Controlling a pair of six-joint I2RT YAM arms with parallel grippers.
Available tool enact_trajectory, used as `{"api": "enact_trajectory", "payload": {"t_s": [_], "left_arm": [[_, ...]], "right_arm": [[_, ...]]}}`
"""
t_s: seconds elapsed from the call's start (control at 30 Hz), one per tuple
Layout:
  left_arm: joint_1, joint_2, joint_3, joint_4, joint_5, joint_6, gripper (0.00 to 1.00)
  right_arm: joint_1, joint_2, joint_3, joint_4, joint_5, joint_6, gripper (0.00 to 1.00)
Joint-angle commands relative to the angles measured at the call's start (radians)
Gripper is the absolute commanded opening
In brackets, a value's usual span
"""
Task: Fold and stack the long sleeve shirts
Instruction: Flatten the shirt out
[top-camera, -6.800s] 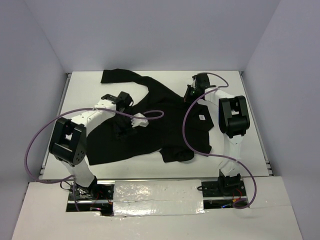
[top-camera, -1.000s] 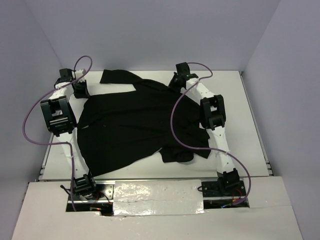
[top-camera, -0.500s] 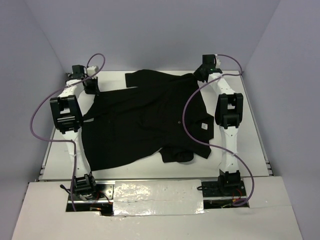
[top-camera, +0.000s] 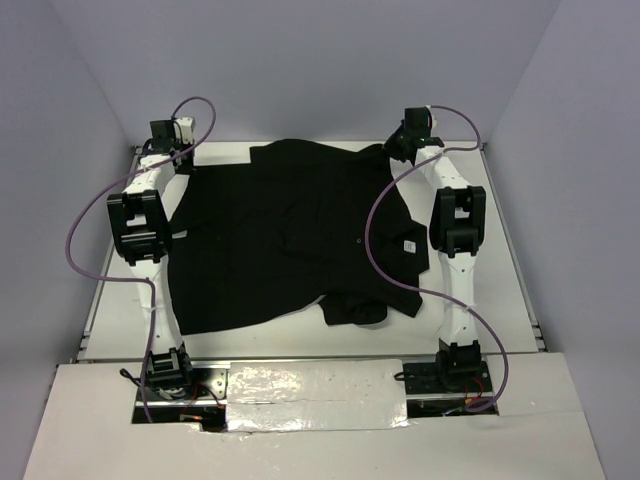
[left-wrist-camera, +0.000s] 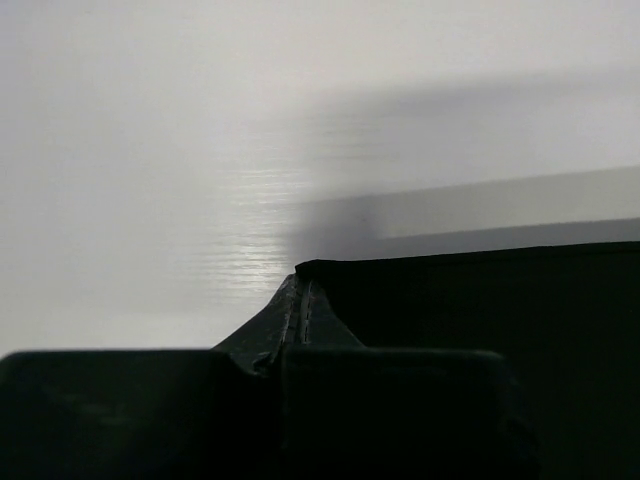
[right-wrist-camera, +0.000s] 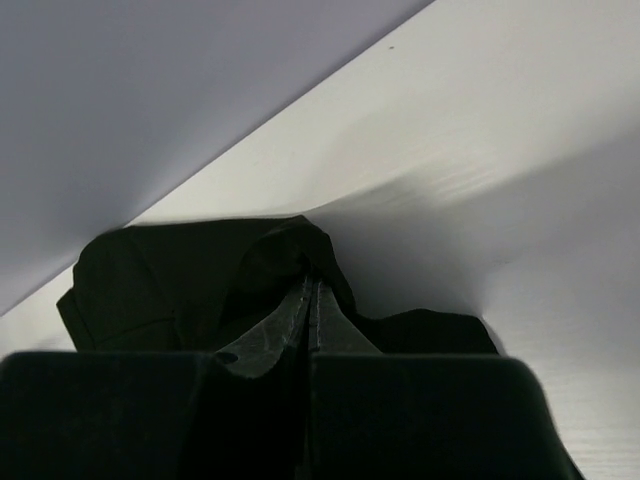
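Left gripper (top-camera: 180, 166) (left-wrist-camera: 300, 300): jaws pressed together, pinching a ridge of fabric at the far left corner of the black long-sleeved shirt (top-camera: 290, 240) (left-wrist-camera: 480, 300). In the left wrist view the shirt's edge runs straight off to one side of the jaws.

Right gripper (top-camera: 396, 150) (right-wrist-camera: 310, 295): jaws likewise closed, pinching a bunched fold at the shirt's (right-wrist-camera: 180, 270) far right corner.

Left arm (top-camera: 140, 230): stretched out from its base along the shirt's left side, with the elbow joint beside the left edge. Right arm (top-camera: 455, 225): stretched out in the same way along the shirt's right side. A purple cable (top-camera: 375, 215) loops from the right arm over the shirt's right portion.

The shirt lies spread between the two arms. Its near right part is gathered into a crumpled fold, and a small white tag (top-camera: 408, 245) shows near its right edge.

Surface: a white table (top-camera: 500, 270), bare on both sides of the shirt. Room: plain pale walls (top-camera: 300, 70) enclose the shirt on the far, left and right sides. A foil-taped strip (top-camera: 310, 385) runs on the shirt's near side.
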Motion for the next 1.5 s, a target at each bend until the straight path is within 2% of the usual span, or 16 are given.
{"api": "enact_trajectory", "payload": {"t_s": [0.0,0.1,0.17,0.2,0.23,0.33,0.5,0.6,0.8,1.0,1.13,1.23,1.27,1.33,1.37,1.47], "left_arm": [[0.011,-0.003,0.033,0.065,-0.124,-0.022,0.0],[0.011,0.002,0.041,0.057,-0.098,-0.027,0.0],[0.011,-0.003,0.035,0.054,-0.081,-0.042,0.1],[0.011,-0.003,0.036,0.049,-0.079,-0.045,0.21],[0.011,-0.006,0.047,0.036,-0.084,-0.047,0.41],[0.024,-0.02,0.1,-0.03,-0.086,-0.05,0.71],[0.086,-0.088,0.196,-0.242,-0.003,-0.058,0.79],[0.126,-0.226,0.038,-0.328,0.036,-0.024,0.8],[0.152,-0.538,-0.51,-0.4,0.068,0.059,0.82],[0.184,-0.622,-0.771,-0.405,0.083,0.071,0.86],[0.169,-0.606,-0.862,-0.334,0.062,0.077,0.83],[0.141,-0.581,-0.907,-0.281,0.03,0.106,0.79],[0.13,-0.576,-0.913,-0.267,0.022,0.12,0.72],[0.127,-0.549,-0.913,-0.233,0.006,0.125,0.56],[0.126,-0.523,-0.893,-0.224,0.002,0.122,0.4],[0.123,-0.459,-0.812,-0.213,-0.017,0.119,0.29]], "right_arm": [[-0.015,0.001,0.038,0.076,-0.035,-0.035,0.0],[-0.018,0.007,0.04,0.11,-0.114,-0.046,0.11],[-0.02,0.001,0.043,0.113,-0.131,-0.054,0.4],[-0.024,-0.006,0.047,0.108,-0.134,-0.06,0.49],[-0.035,-0.025,0.05,0.104,-0.14,-0.073,0.63],[-0.088,-0.104,0.053,0.039,-0.137,-0.125,0.82],[-0.144,-0.33,-0.168,-0.152,-0.071,-0.241,0.92],[-0.173,-0.504,-0.463,-0.212,-0.06,-0.274,0.94],[-0.222,-0.814,-0.977,-0.159,-0.095,-0.259,0.92],[-0.235,-0.945,-1.244,-0.067,-0.164,-0.232,0.92],[-0.235,-0.87,-1.287,-0.025,-0.166,-0.238,0.9],[-0.236,-0.783,-1.243,0.001,-0.191,-0.238,0.71],[-0.236,-0.745,-1.229,0.005,-0.188,-0.232,0.46],[-0.238,-0.711,-1.177,0.007,-0.148,-0.232,0.21],[-0.238,-0.686,-1.157,0.005,-0.134,-0.233,0.02],[-0.239,-0.654,-1.074,-0.008,-0.111,-0.233,0.0]]}}
